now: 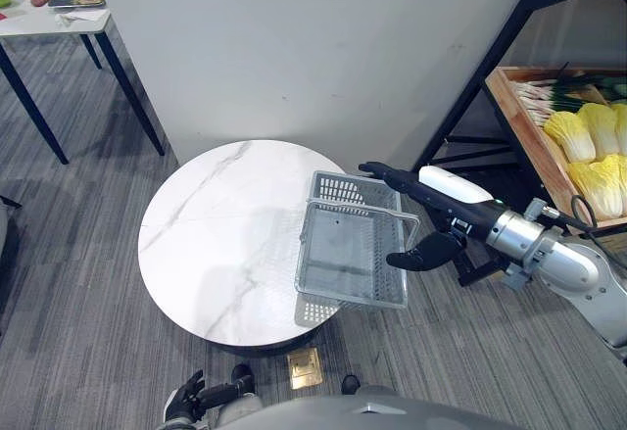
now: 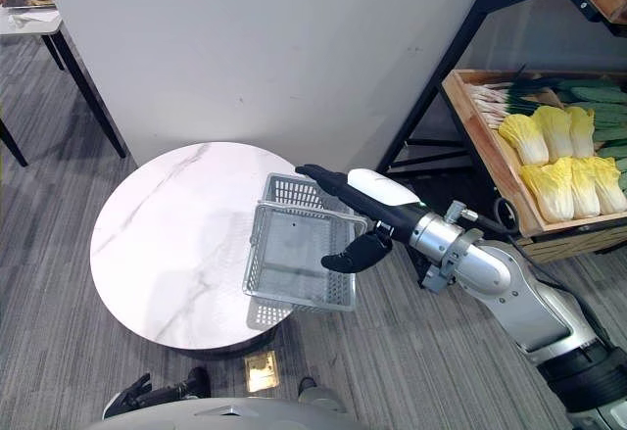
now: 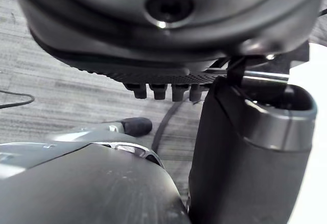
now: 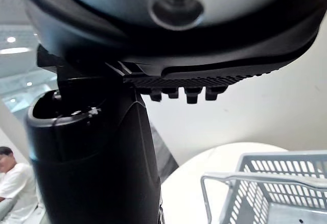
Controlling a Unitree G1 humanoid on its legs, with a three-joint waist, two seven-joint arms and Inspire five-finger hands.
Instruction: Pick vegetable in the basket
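Note:
An empty grey plastic basket point(image 1: 348, 249) rests on the right edge of a round white marble table point(image 1: 216, 234) and partly overhangs it, its wire handle raised. My right hand point(image 1: 431, 216) reaches in from the right, open. Its straight fingers point(image 1: 380, 170) lie over the basket's far right corner, and its thumb point(image 1: 423, 254) sits beside the handle's right end without closing on it. The vegetables lie in a wooden crate point(image 1: 524, 131) on the shelf at right: pale napa cabbages point(image 1: 588, 151) and green stalks point(image 2: 588, 92). My left hand point(image 1: 194, 397) hangs low at the view's bottom edge, relaxed.
A black metal shelf frame point(image 1: 495, 58) holds the crate to the basket's right. A white wall panel point(image 1: 313, 48) stands behind the round table. At the back left is a table point(image 1: 49, 21) with food trays. A brass floor socket point(image 1: 304, 366) is below. A person point(image 4: 11, 183) sits far off.

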